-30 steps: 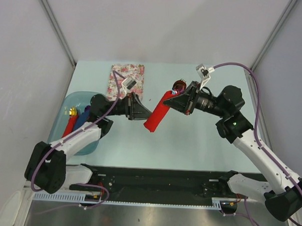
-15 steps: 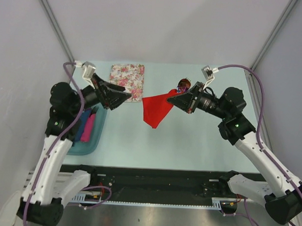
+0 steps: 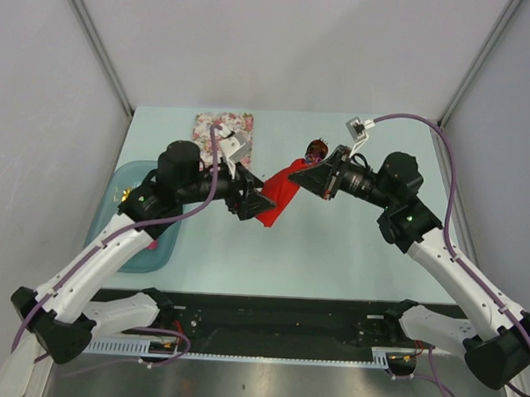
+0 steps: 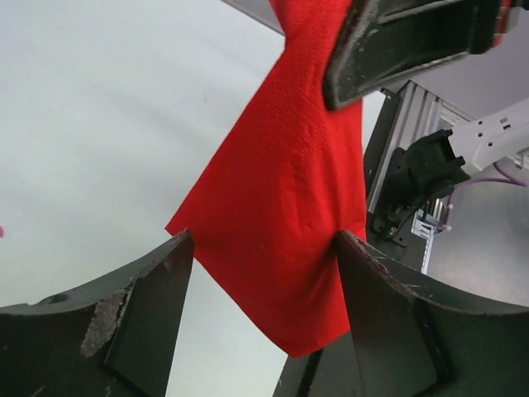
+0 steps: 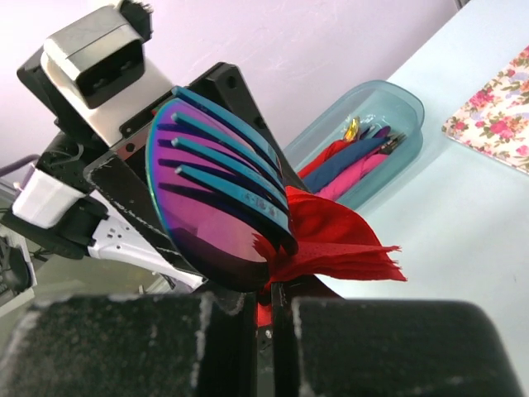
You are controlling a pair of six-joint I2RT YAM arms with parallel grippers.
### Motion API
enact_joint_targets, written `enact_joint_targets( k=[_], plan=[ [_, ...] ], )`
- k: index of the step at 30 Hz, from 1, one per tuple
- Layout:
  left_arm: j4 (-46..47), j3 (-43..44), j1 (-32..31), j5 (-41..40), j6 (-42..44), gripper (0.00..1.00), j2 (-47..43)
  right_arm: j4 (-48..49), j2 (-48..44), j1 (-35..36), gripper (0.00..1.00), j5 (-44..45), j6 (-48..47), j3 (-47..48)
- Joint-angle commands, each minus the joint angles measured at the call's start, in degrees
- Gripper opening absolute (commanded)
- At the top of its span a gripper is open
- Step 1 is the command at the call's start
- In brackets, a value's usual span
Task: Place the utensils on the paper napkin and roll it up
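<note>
Above the pale green bench [image 3: 350, 255], walled by plain grey panels [image 3: 281, 41], the right tool [image 3: 305, 178] is clamped on the red paper napkin [image 3: 281, 195], with the heads of the fork [image 5: 231, 157] and spoon [image 5: 207, 240] sticking out past its grip. The left tool [image 3: 260, 203] stands apart at the napkin's hanging lower end. A floral cloth [image 3: 217, 130] lies at the far edge and a blue tray [image 3: 101, 218] at the left.

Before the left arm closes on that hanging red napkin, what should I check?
1. Right pincer shut on the red paper napkin: ok.
2. Metallic blue fork and shiny iridescent spoon held with it: ok.
3. Left pincer open, with the napkin's loose end in its gap: ok.
4. Napkin rolled snugly: not ok, the lower part hangs unfurled.
5. Left pincer touching the napkin: cannot tell.
</note>
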Motion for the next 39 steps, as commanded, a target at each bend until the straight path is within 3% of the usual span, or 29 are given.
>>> enact_joint_targets(
  k=[1, 15, 25, 34, 39],
  plan=[
    [-0.3, 2.5, -0.9, 4.1, 1.1, 0.73, 1.5, 2.8, -0.7, 0.6, 0.00, 0.1, -0.6, 1.4],
    [14.1, -5.0, -0.9, 22.2, -13.0, 0.61, 1.6, 3.8, -0.5, 1.2, 0.00, -0.9, -1.1, 1.2],
    [30.7, -10.1, -0.9, 26.5, -28.9, 0.38, 2.4, 4.8, -0.6, 2.7, 0.00, -2.3, -2.2, 0.8],
    [41.9, -15.6, 1.8, 27.9, -41.7, 0.42, 2.6, 6.9, -0.2, 2.8, 0.00, -5.0, -0.5, 0.3],
    [46.2, -17.3, 1.8, 28.2, -44.7, 0.32, 1.5, 8.4, 0.7, 2.8, 0.00, -6.5, 0.6, -0.1]
  ],
)
